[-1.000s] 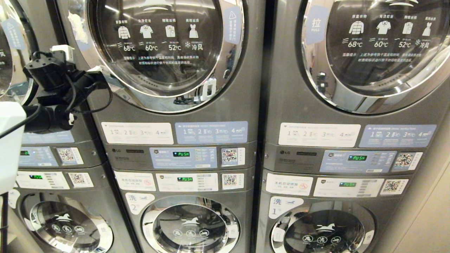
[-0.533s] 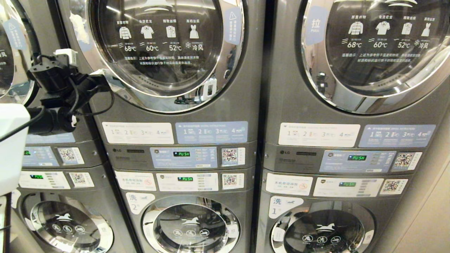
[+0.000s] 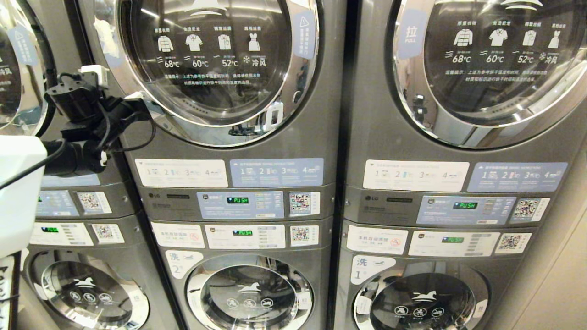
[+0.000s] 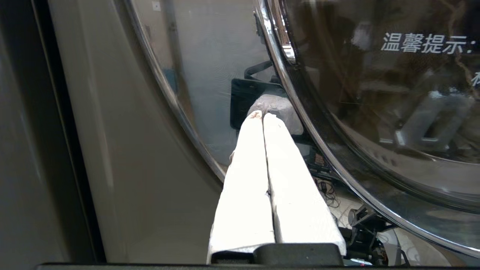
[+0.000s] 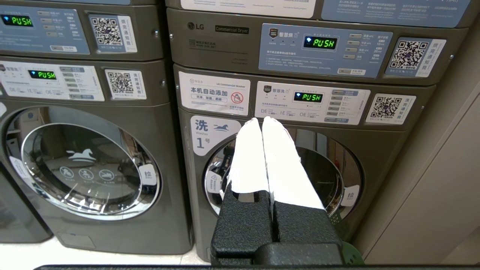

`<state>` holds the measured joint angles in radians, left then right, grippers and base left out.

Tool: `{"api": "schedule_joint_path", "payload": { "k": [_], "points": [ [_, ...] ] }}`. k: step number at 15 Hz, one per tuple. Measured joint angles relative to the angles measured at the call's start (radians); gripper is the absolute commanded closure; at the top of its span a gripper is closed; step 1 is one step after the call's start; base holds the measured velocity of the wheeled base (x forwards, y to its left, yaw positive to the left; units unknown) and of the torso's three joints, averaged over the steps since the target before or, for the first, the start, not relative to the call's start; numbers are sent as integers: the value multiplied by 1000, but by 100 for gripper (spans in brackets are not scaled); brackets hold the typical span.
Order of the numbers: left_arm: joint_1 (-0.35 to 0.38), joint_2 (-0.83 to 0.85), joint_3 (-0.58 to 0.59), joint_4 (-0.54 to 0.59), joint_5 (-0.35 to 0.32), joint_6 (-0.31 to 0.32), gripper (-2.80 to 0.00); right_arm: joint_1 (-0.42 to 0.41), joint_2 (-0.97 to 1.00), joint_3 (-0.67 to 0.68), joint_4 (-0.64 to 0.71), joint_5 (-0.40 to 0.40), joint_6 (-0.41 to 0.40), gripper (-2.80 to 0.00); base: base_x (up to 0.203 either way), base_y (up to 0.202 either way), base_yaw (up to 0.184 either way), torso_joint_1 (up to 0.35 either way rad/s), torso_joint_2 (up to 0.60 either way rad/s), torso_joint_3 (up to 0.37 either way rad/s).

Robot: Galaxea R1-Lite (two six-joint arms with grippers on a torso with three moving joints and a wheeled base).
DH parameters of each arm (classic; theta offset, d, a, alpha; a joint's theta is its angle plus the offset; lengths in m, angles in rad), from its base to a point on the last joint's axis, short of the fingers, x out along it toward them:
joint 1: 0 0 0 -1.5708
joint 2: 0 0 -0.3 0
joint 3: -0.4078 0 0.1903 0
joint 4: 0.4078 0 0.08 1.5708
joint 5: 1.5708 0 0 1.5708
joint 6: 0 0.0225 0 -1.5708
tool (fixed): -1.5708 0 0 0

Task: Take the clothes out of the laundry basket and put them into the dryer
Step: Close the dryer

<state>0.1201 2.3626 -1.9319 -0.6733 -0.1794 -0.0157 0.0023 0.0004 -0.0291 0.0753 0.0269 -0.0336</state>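
Observation:
The middle dryer [image 3: 215,68] has its round glass door shut. My left gripper [image 3: 136,97] is raised at the left side of that door. In the left wrist view the left gripper [image 4: 262,115] is shut and empty, its white fingertips [image 4: 255,157] at the door's chrome ring [image 4: 176,101]. My right gripper [image 5: 262,119] hangs low and shut, holding nothing, in front of washer number 1 [image 5: 210,131]. A green perforated edge of the laundry basket [image 5: 352,257] peeks out beside the right gripper's body. The clothes are out of view.
Three stacks of grey machines stand side by side, dryers above and washers below. The right-hand dryer [image 3: 495,64] has its door shut. Control panels [image 3: 238,205] run between the two levels. A beige wall [image 5: 442,180] closes the right side.
My left arm has edged to the right, bringing its gripper closer onto the middle dryer door's left rim. The whole head view has shifted a little.

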Motion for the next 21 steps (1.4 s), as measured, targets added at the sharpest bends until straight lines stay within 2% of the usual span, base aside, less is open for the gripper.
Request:
{"api": "schedule_joint_path", "payload": {
  "k": [21],
  "points": [
    [-20, 30, 1, -28, -6, 2, 0, 0, 0, 0, 0, 0, 0, 0, 0, 0, 0, 0, 0, 0]
  ]
}}
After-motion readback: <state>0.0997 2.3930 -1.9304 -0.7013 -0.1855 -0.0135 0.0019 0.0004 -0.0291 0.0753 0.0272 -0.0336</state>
